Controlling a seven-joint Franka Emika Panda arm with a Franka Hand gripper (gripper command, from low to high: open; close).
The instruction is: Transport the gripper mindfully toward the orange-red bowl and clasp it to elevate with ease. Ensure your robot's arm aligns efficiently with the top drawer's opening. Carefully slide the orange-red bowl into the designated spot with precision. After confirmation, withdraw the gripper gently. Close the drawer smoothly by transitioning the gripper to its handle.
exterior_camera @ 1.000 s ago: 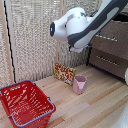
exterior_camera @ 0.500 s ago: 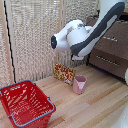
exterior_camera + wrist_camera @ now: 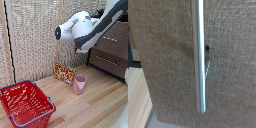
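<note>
The robot's arm [image 3: 92, 27] reaches in from the exterior view's upper right and bends in front of the grey-brown dresser [image 3: 112, 50]. The gripper head and its fingers are hidden behind the arm there, and no fingers show in the wrist view. The wrist view is filled by a grey-brown drawer front [image 3: 230, 75] seen close up, with the slim silver handle [image 3: 200, 55] running across it. Silver handles [image 3: 108, 60] also show on the dresser fronts in the exterior view. The drawer front in view looks shut. The orange-red bowl is out of view.
A pink cup [image 3: 79, 84] stands on the wooden floor [image 3: 95, 107]. A colourful box [image 3: 64, 73] leans against the woven wall screen behind it. A big red mesh basket with a blue rim [image 3: 25, 102] sits at the exterior view's lower left.
The arm's white elbow has shifted a little toward the exterior view's right and slightly lower. The cup, box and basket have not moved.
</note>
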